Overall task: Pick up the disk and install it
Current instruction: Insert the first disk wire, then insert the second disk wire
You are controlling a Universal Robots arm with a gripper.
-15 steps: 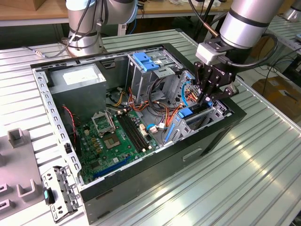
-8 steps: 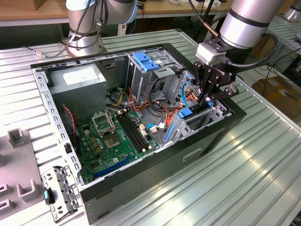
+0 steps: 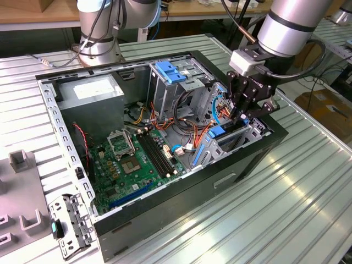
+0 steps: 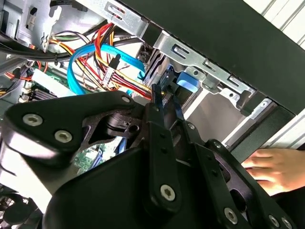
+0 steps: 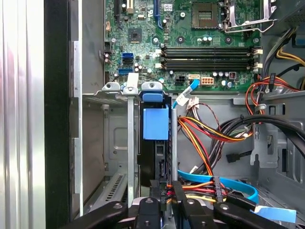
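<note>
The tool (image 3: 246, 114) is closed on the disk (image 5: 155, 143), which stands on edge in the drive bay (image 5: 127, 157) at the computer case's (image 3: 250, 159) front corner, long axis running down into the bay.

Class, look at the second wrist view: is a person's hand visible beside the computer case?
Yes: a hand rests at the outer edge of the black computer case, near the end effector.

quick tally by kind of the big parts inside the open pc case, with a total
motherboard: 1
power supply box: 1
drive cage with blue handle: 1
disk: 1
total: 4
</note>
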